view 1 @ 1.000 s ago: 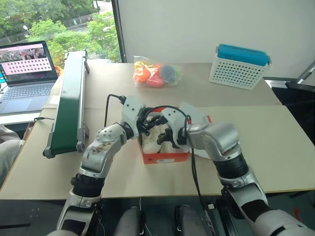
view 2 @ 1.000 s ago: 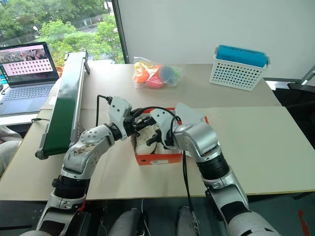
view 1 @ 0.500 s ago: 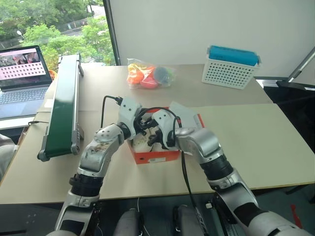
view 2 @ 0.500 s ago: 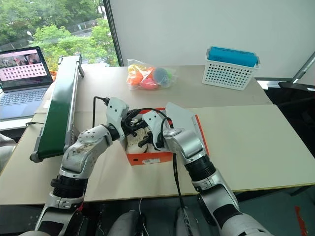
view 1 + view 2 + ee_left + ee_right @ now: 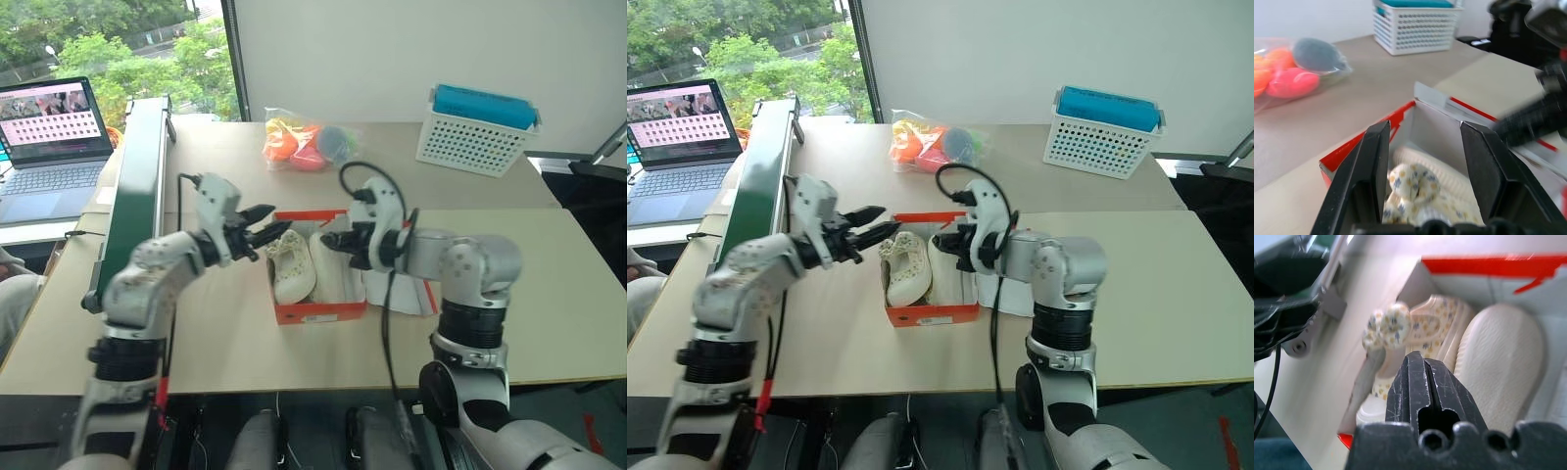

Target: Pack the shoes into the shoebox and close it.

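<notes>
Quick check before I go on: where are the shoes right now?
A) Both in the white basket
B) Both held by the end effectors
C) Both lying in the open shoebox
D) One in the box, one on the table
C: the shoes lie side by side inside the open shoebox, one sole up, and both end effectors are clear of them.

No text, brand or number is legible anywhere. The small white label [image 5: 934, 317] on the shoebox [image 5: 911, 315] end bears print too small to read. The laptop screen [image 5: 54, 108] shows a grid of tiny unreadable marks.
</notes>
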